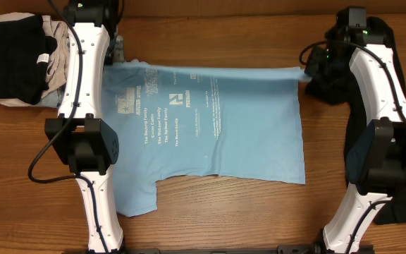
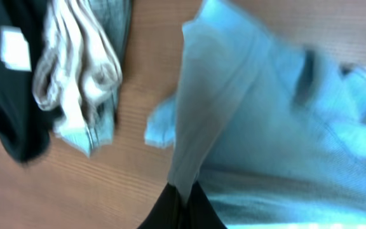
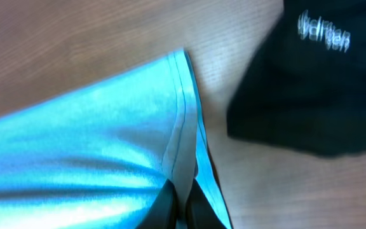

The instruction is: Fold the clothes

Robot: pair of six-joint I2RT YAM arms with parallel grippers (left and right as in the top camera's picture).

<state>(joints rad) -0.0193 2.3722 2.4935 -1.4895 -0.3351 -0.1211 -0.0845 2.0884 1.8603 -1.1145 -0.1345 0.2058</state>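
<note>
A light blue T-shirt (image 1: 210, 127) with white lettering lies spread on the wooden table, its far edge pulled taut between both grippers. My left gripper (image 1: 118, 55) is shut on the shirt's far left corner; the left wrist view shows the cloth (image 2: 234, 114) pinched between the dark fingers (image 2: 183, 200). My right gripper (image 1: 309, 74) is shut on the far right hem corner; the right wrist view shows the hem (image 3: 183, 146) clamped between the fingers (image 3: 184, 203). A black shirt with a white logo (image 3: 316, 70) lies just right of the right gripper.
A pile of folded clothes (image 1: 20, 60), black, beige and grey, sits at the far left corner; it also shows in the left wrist view (image 2: 75, 76). Black cloth (image 1: 400, 85) lies along the right side under the right arm. Bare wood (image 1: 245, 219) lies in front of the shirt.
</note>
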